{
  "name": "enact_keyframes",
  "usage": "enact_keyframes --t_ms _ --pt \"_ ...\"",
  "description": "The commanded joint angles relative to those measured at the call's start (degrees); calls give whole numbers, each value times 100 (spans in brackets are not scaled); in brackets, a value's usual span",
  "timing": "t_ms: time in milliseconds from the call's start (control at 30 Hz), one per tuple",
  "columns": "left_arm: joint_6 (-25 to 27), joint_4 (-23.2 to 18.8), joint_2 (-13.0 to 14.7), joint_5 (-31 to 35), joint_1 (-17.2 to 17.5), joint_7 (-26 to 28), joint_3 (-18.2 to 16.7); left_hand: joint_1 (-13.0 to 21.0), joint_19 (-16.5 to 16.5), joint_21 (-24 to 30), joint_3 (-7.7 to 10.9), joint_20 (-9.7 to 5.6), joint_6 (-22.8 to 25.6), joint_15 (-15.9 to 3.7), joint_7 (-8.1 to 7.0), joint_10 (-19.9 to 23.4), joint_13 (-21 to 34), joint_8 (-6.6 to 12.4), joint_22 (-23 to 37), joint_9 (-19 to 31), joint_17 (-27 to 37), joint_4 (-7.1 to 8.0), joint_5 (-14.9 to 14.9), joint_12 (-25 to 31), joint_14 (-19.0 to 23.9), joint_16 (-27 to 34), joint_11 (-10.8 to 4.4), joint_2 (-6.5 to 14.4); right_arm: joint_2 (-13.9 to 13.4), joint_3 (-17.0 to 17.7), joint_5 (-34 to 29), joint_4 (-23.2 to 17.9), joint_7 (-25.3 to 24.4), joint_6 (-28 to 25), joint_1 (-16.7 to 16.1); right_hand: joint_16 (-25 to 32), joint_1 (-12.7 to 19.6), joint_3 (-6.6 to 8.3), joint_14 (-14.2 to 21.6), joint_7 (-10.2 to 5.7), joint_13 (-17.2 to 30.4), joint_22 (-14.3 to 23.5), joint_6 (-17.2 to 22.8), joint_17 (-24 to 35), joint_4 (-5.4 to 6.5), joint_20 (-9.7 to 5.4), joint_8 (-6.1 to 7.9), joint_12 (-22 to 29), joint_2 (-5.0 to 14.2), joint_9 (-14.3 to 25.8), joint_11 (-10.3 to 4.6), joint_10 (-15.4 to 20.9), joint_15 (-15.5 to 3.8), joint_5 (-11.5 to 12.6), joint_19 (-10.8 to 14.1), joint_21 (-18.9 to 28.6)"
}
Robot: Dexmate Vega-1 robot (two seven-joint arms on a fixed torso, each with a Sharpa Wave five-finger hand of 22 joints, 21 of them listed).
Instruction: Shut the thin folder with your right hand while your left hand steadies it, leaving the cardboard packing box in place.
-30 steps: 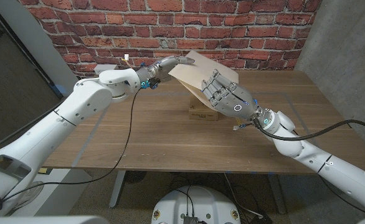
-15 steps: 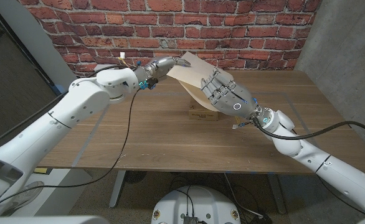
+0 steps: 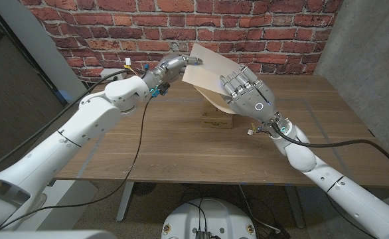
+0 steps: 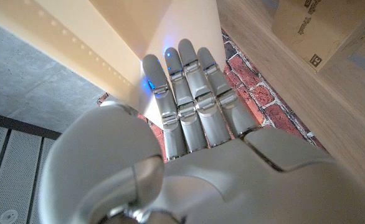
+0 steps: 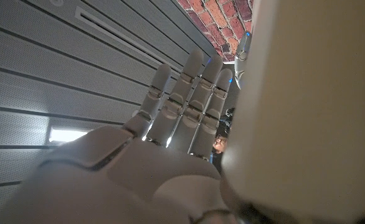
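Observation:
The thin tan folder (image 3: 210, 72) stands tilted over the cardboard packing box (image 3: 216, 120) at the table's far middle. My left hand (image 3: 173, 66) reaches in from the left, its straight fingers touching the folder's left edge. In the left wrist view those fingers (image 4: 185, 99) lie against the folder's pale panel (image 4: 139, 43), with the box (image 4: 319, 31) beyond. My right hand (image 3: 247, 97) presses spread fingers against the folder's right face. The right wrist view has its fingers (image 5: 189, 102) straight beside the cream cover (image 5: 313, 93). Both hands hold the folder up between them.
The wooden table (image 3: 181, 146) runs wide around the box, with bare wood toward me and to both sides. A red brick wall (image 3: 115, 26) stands close behind the table. A black cable (image 3: 138, 133) hangs from my left arm over the table.
The folder's cover has tipped steeper, its top corner now higher. My right hand has shifted and turned its fingers upward against it. My left hand has lifted slightly with the folder's edge.

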Motion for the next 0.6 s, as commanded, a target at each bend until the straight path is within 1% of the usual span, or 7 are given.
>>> enact_keyframes --t_ms 33,233,367,433,467,533,600 --pt "-943 393 -274 450 105 -158 20 -26 5 1 59 -82 17 -208 -51 -79 15 -8 22 17 7 11 52 -45 -141 -5 -236 -24 390 654 1068 -98 586 1067 -468 -119 -551 -97 -141 62 -72 19 -131 -75 254 -409 -135 -82 -150 30 155 -191 -498 53 118 -166" --pt "-1321 569 -422 671 117 -109 -13 -56 2 13 89 -132 28 -261 -84 -72 28 -8 32 21 8 25 73 -51 -148 1 -273 -41 283 997 1434 -247 1198 1604 -677 -344 -1229 -265 -478 190 -195 14 -422 -267 525 -231 -343 -185 -389 51 342 -608 -451 107 95 -491" --pt "-1413 612 -469 726 117 -101 -31 -76 -5 20 111 -151 32 -264 -96 -69 39 -2 39 37 8 35 87 -57 -146 7 -283 -49 218 1170 1650 -385 1593 1889 -807 -418 -1584 -386 -662 272 -269 25 -600 -348 648 -146 -450 -197 -526 60 462 -831 -391 158 73 -658" --pt "-1435 646 -497 701 104 -126 -41 -86 -9 24 124 -162 36 -274 -117 -70 45 0 42 42 9 40 95 -60 -139 12 -283 -52 130 1264 1822 -492 1919 2083 -871 -452 -1773 -477 -761 296 -306 28 -693 -394 699 -122 -498 -201 -631 63 470 -951 -350 182 42 -743" --pt "-1438 655 -507 704 99 -122 -45 -92 -10 28 133 -164 48 -302 -115 -73 45 -8 44 23 8 42 100 -66 -176 -1 -284 -54 84 1309 1937 -538 2089 2194 -894 -491 -1966 -554 -897 307 -350 38 -824 -447 749 -130 -555 -230 -682 67 434 -1198 -317 228 -14 -838" --pt "-1429 668 -528 691 94 -101 -60 -100 -18 29 143 -177 39 -296 -129 -65 47 -8 47 31 9 46 105 -66 -165 6 -299 -56 12 1405 2116 -669 2489 2324 -971 -542 -2199 -653 -1175 373 -416 45 -1030 -533 778 -94 -615 -221 -752 70 506 -1480 -257 303 -98 -979" --pt "-1413 676 -534 658 84 -110 -79 -107 -22 32 152 -185 39 -287 -123 -71 52 -6 49 38 10 50 110 -71 -154 12 -298 -59 -28 1482 2240 -723 2703 2423 -1024 -574 -2428 -798 -1553 419 -498 44 -1385 -649 766 19 -680 -228 -893 70 591 -1872 -180 402 -175 -1152"
